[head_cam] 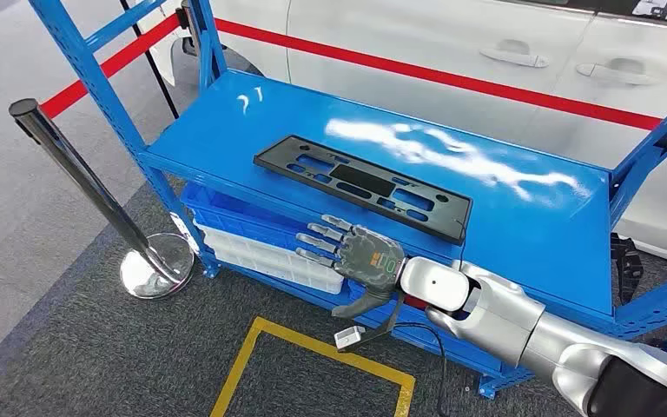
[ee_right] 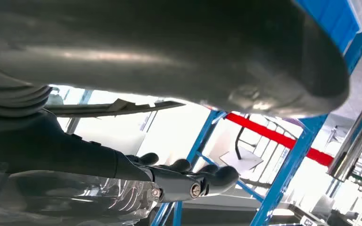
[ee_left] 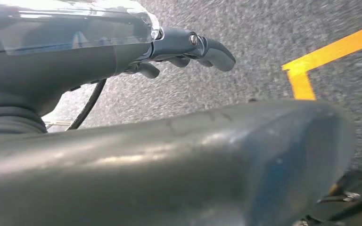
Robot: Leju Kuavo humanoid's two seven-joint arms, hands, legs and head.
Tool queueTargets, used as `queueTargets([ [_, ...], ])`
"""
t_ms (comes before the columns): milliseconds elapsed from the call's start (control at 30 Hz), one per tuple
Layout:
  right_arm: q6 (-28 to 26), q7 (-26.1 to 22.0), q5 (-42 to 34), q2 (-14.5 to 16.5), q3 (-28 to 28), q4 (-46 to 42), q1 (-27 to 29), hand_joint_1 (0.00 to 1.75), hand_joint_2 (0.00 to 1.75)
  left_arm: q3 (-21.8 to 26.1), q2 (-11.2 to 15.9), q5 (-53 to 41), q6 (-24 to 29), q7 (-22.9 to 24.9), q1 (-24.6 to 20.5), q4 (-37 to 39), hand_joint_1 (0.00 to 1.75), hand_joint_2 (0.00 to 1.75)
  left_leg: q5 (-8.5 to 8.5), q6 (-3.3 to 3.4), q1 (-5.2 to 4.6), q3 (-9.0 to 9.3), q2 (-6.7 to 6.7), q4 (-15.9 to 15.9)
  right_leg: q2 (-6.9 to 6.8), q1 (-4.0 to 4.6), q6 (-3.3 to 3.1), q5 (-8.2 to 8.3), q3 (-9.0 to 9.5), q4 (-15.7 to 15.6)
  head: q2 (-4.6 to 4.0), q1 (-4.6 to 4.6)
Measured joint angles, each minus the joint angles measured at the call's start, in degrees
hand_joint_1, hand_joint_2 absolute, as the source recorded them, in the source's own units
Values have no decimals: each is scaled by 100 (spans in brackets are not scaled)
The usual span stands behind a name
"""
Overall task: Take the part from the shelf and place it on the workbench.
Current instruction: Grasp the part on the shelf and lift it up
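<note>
The part [head_cam: 360,184] is a flat black rectangular frame with cut-outs, lying slantwise on the top board of the blue shelf [head_cam: 521,217], close to the board's front edge. My right hand [head_cam: 356,256] hovers just in front of that edge, below the part's near side, fingers spread and holding nothing. The right wrist view shows this right hand [ee_right: 122,165] with its fingers [ee_right: 188,179] stretched out towards the blue shelf posts. My left hand [ee_left: 122,61] hangs over grey carpet, fingers [ee_left: 202,44] loosely extended and empty.
Blue and white bins [head_cam: 252,230] sit on the level under the top board. A chrome stanchion [head_cam: 78,165] with a round base [head_cam: 156,265] stands to the left and carries a red belt [head_cam: 104,69]. A white car [head_cam: 486,52] is behind the shelf. Yellow floor tape [head_cam: 313,347] marks the carpet.
</note>
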Motion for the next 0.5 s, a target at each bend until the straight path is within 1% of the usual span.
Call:
queueTargets([
  [67,14,1,-12,3,-18,38,-12,0,0,0,-2,1,2,0,-6,0,0,0,28,40,39,50,-11,-49,25,-10,26,-38,-14,30,-1,0],
  [100,22,1,-24,13,-36,78,-24,0,0,0,-2,1,2,0,-14,0,0,0,46,73,60,79,-18,-79,72,-24,46,-111,-57,133,-1,0],
  [133,27,2,-36,27,-52,132,-31,0,0,0,-4,1,3,0,-24,0,0,0,60,100,84,108,-26,-106,138,-42,63,-239,-164,368,-1,1],
  [167,27,1,-46,44,-65,191,-31,0,0,0,-4,1,3,0,-32,0,0,0,61,115,86,115,-37,-115,210,-65,78,-395,-323,713,-1,1],
  [200,23,-1,-51,60,-70,249,-24,0,0,0,-5,2,2,1,-37,0,0,0,58,128,89,117,-46,-113,260,-85,95,-544,-527,1118,-1,1],
  [233,20,-2,-53,68,-71,303,-10,0,0,0,-5,3,2,1,-36,0,0,0,51,131,90,120,-62,-108,286,-106,115,-630,-712,1459,-1,1],
  [267,15,-3,-54,73,-72,348,2,0,0,0,-4,5,3,1,-33,0,0,0,41,129,91,125,-83,-101,294,-127,131,-606,-821,1622,-1,1],
  [300,11,-3,-54,74,-75,387,9,0,0,0,-4,8,3,-1,-29,0,0,0,28,118,96,133,-105,-89,291,-147,144,-475,-834,1575,0,1],
  [333,7,-1,-52,75,-82,419,7,0,0,0,-7,15,2,-10,-27,0,0,0,6,100,102,142,-123,-68,279,-164,150,-252,-743,1311,0,1],
  [367,3,5,-43,75,-93,453,1,0,0,0,-10,26,-4,-29,-25,0,0,0,-21,74,106,147,-141,-39,230,-176,152,-23,-606,945,0,1],
  [400,-2,19,-15,79,-103,490,-13,0,0,1,-15,36,-15,-55,-23,0,0,0,-51,42,98,136,-147,-2,171,-161,150,131,-472,610,0,2],
  [433,-13,40,37,85,-114,527,-31,0,0,1,-20,46,-27,-79,-19,0,0,0,-72,8,88,109,-149,28,118,-143,130,190,-364,354,-1,2],
  [467,-28,70,97,90,-124,566,-46,0,0,2,-22,51,-37,-97,-14,0,0,0,-84,-23,75,77,-145,48,78,-119,105,174,-315,228,-1,2],
  [500,-45,96,159,95,-130,604,-59,0,0,3,-24,52,-42,-106,-9,0,0,0,-87,-55,66,52,-134,52,79,-94,76,129,-296,193,-1,2],
])
